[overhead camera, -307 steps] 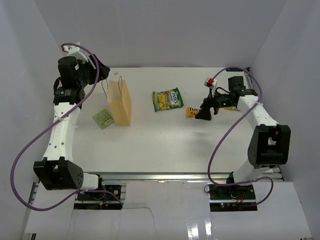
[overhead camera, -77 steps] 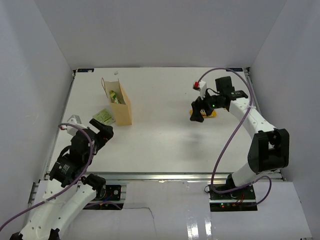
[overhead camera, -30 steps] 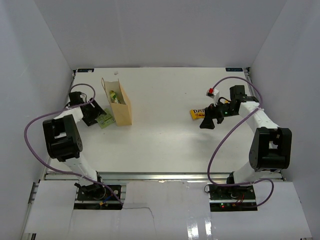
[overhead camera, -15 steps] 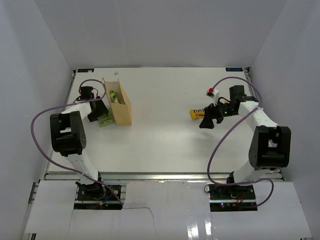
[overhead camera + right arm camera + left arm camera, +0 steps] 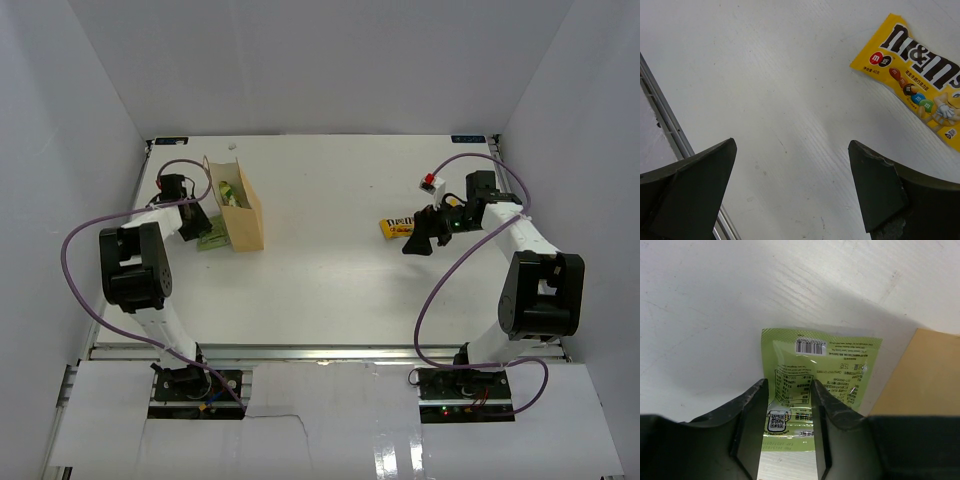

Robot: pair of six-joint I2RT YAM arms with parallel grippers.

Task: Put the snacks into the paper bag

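1. The left gripper has its jaws part-way apart over the near end of a flat pale-green printed packet on the white desk. I cannot tell whether it has hold of the packet.
2. The tan paper bag stands just right of this gripper, and the pale-green packet's edge reaches its foot.
3. The glossy green-and-yellow pouch sits inside the bag.
4. The right gripper is spread wide and empty. The narrow yellow candy packet with brown lettering lies flat ahead of its right finger, apart.
5. 10 seconds earlier the pouch lay on the open desk. 1 second earlier the left gripper was farther from the bag.
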